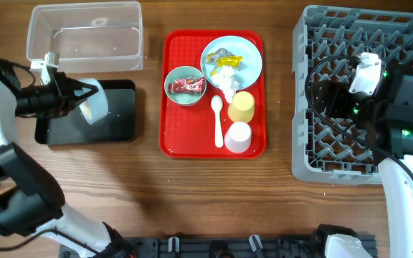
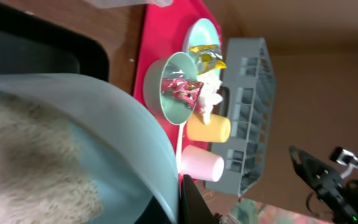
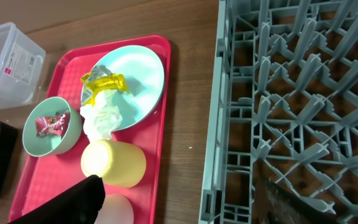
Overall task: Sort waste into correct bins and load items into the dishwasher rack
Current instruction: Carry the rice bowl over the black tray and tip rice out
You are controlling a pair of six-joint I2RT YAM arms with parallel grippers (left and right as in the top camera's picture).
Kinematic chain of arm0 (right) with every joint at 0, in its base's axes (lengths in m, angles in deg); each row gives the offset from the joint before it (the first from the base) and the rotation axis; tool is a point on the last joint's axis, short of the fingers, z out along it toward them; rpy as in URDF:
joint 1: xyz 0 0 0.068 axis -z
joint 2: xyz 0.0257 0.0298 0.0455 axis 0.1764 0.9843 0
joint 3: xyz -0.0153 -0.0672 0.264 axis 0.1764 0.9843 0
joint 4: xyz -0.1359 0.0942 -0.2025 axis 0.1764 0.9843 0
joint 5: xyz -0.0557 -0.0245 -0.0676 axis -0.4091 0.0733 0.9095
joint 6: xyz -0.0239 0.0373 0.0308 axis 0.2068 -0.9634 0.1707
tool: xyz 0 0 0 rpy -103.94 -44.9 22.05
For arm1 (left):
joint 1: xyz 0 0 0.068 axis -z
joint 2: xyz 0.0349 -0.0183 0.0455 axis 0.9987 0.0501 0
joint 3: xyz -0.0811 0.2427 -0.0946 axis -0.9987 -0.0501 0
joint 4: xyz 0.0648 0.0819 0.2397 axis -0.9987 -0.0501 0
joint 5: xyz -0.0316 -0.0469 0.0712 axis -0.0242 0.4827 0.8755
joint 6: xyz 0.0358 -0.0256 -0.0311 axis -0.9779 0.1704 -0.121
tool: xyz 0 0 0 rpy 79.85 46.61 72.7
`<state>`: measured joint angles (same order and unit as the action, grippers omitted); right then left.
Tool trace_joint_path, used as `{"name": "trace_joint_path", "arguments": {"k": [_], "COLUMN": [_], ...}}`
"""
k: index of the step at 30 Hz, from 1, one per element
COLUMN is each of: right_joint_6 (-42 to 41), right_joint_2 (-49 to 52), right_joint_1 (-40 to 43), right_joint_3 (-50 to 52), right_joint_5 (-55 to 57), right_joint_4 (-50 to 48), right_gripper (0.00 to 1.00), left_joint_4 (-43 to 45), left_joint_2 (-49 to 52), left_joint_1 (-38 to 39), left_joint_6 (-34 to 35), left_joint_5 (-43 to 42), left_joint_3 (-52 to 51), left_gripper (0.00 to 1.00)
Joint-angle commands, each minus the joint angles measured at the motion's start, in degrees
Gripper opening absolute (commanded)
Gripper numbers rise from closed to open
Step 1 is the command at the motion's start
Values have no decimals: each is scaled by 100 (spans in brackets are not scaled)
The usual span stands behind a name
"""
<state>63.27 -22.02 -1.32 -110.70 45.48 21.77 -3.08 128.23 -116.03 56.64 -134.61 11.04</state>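
Observation:
My left gripper point(image 1: 83, 97) is shut on the rim of the light blue bowl point(image 1: 97, 102), holding it tipped on its side over the black tray point(image 1: 120, 122). In the left wrist view the bowl point(image 2: 110, 124) holds white rice point(image 2: 23, 155). On the red serving tray sit a pale green bowl point(image 1: 186, 87) with a red wrapper point(image 1: 187, 85), a light blue plate point(image 1: 249, 61) with a yellow wrapper point(image 1: 224, 59) and tissue point(image 1: 227, 81), a white spoon point(image 1: 217, 120), a yellow cup point(image 1: 241, 106) and a white cup point(image 1: 238, 137). My right gripper point(image 3: 182, 186) is open and empty over the left edge of the dishwasher rack point(image 1: 378, 154).
The clear tub point(image 1: 84, 36) stands behind the black tray at the far left. The red serving tray point(image 1: 176, 136) lies in the middle of the wooden table. Bare wood separates it from the rack.

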Motion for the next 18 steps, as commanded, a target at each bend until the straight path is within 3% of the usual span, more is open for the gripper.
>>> {"name": "trace_joint_path", "arguments": {"k": [1, 4, 18], "right_joint_6": [59, 59, 63], "right_joint_2": [28, 28, 28], "right_joint_1": [24, 24, 24], "right_joint_3": [-76, -76, -76], "right_joint_5": [98, 98, 98], "right_joint_4": [-13, -11, 13], "right_gripper": [80, 80, 80], "left_joint_4": [96, 249, 247], "left_joint_2": [496, 822, 918], "left_joint_1": [-37, -39, -63], "left_joint_6": [-664, -933, -938], "left_joint_5": [-588, -1038, -2645], "left_joint_3": [90, 90, 90], "left_gripper": [4, 4, 4]}}
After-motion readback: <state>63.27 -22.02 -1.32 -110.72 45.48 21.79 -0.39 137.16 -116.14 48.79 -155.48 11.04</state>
